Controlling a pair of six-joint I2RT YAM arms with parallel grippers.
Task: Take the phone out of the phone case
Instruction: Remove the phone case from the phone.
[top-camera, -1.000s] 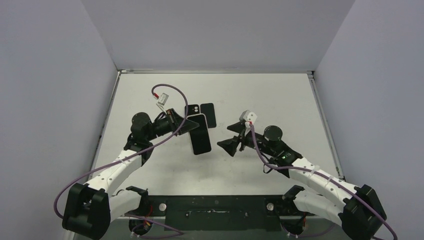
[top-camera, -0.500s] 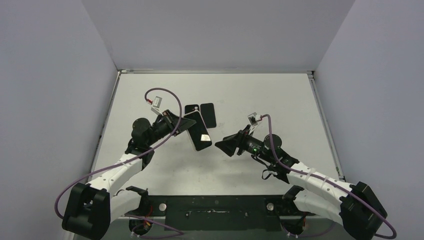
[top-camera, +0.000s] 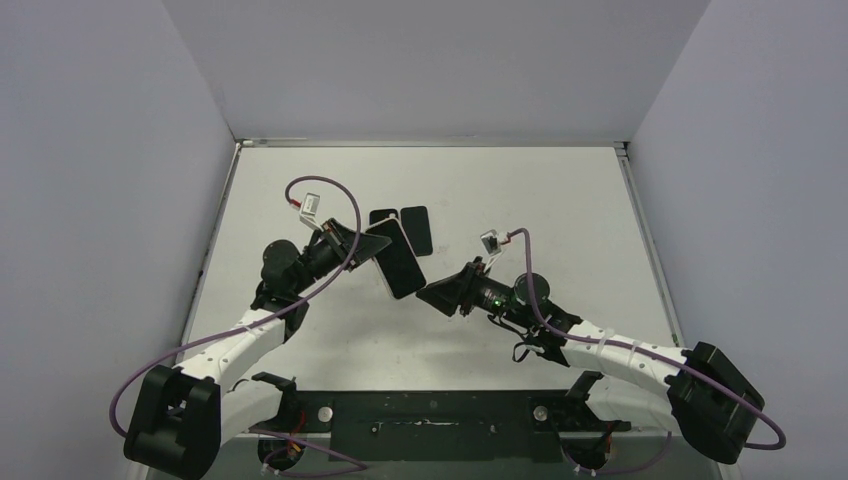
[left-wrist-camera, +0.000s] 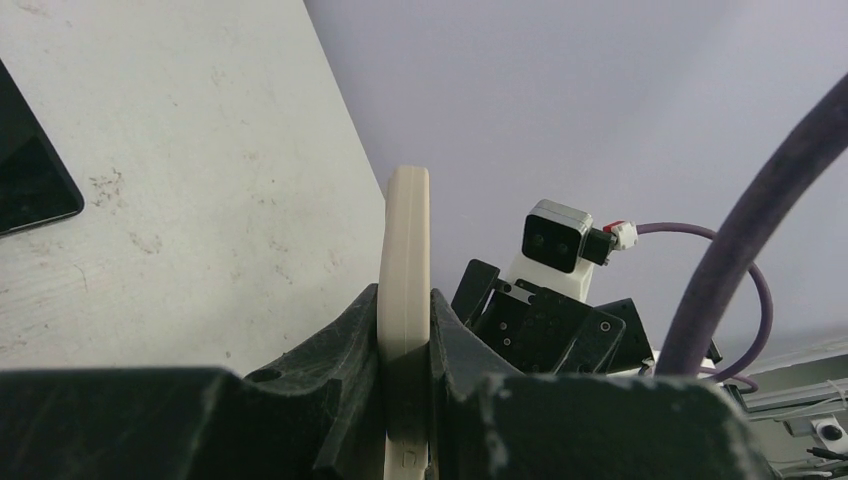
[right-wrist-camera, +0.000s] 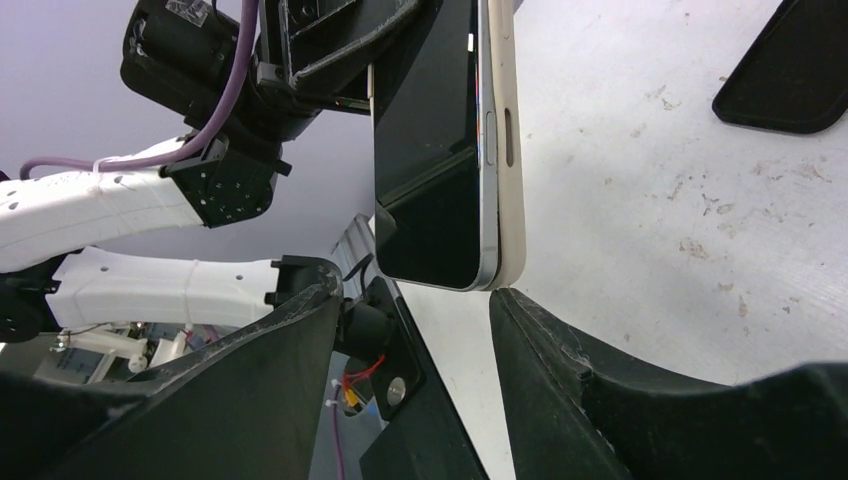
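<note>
Right gripper (top-camera: 432, 292) closer | phone (right-wrist-camera: 425, 150) inside phone case (right-wrist-camera: 512, 200) | left gripper (left-wrist-camera: 403, 310) clamping it

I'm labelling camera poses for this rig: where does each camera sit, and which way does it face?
Top external: above and behind the bases, looking down on the table; both arms show, left gripper holding the cased phone.
Left wrist: on the left arm, looking along its own fingers toward the right arm.
Right wrist: on the right arm, facing the phone's end over the open right gripper.
Shared: all three show the phone.
</note>
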